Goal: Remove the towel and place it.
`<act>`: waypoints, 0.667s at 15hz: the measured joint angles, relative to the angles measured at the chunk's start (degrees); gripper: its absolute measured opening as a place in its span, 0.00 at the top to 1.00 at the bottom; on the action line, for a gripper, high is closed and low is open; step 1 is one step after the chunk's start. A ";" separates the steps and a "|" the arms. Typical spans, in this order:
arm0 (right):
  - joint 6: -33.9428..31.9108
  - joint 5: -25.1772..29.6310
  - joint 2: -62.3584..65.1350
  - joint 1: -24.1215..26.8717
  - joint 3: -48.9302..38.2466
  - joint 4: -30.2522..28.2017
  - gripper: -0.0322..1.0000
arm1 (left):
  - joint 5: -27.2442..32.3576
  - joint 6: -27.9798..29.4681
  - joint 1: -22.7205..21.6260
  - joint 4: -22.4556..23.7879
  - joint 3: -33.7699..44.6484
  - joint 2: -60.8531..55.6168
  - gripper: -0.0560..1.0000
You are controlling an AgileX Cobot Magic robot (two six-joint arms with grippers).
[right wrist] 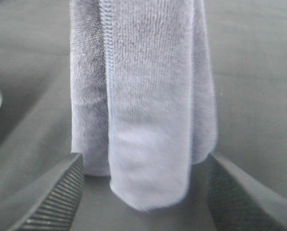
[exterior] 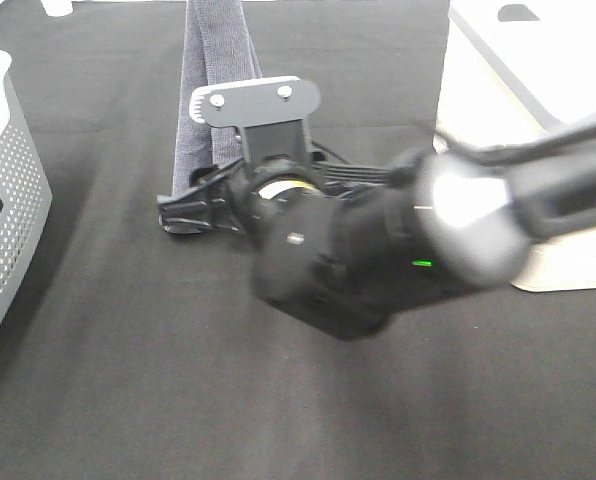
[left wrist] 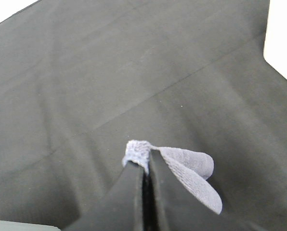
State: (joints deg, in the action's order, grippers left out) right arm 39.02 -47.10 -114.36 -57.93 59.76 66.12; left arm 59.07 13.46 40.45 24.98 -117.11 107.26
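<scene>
table covering (exterior: 128, 400): black, matte, faintly creased cloth that fills most of the high view.
right arm (exterior: 398, 240): bulky, black with a silver joint, blurred. It reaches from the right edge to centre-left of the frame, with a flat grey metal bracket on top.
white box (exterior: 538, 90): smooth and hard-edged, in the upper right of the frame.
basket (exterior: 13, 180): grey perforated plastic, at the left edge.
towel (exterior: 213, 80): soft grey-lavender microfibre with a fine ribbed pile and a stitched hem. It is bunched into a narrow vertical strip that hangs from the top edge of the frame, centre-left, and its lower end drops between the right gripper's fingers.
right gripper (exterior: 190, 208): spread wide, one finger on each side of the strip's rounded lower end. The black ribbed pads (right wrist: 57, 202) flank the cloth without pinching it. I cannot tell whether they touch it.
left gripper (left wrist: 146, 166): smooth black fingers pressed together on a small tuft of the towel, with a folded lobe of cloth bulging beside them.
</scene>
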 joint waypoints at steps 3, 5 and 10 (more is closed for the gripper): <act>2.86 1.95 -4.70 0.00 6.47 3.55 0.29 | -0.11 0.23 0.00 0.00 0.00 0.00 0.95; 5.96 1.83 -7.91 0.00 10.08 8.77 0.29 | -0.11 0.23 0.00 -0.06 0.00 0.00 0.95; 6.53 -1.60 -12.89 0.00 14.32 14.73 0.29 | -0.11 0.23 0.00 -0.11 0.00 0.00 0.95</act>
State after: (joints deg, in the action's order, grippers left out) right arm 45.55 -48.70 -127.25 -57.93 74.08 80.84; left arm 58.96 13.69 40.45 24.87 -117.11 107.26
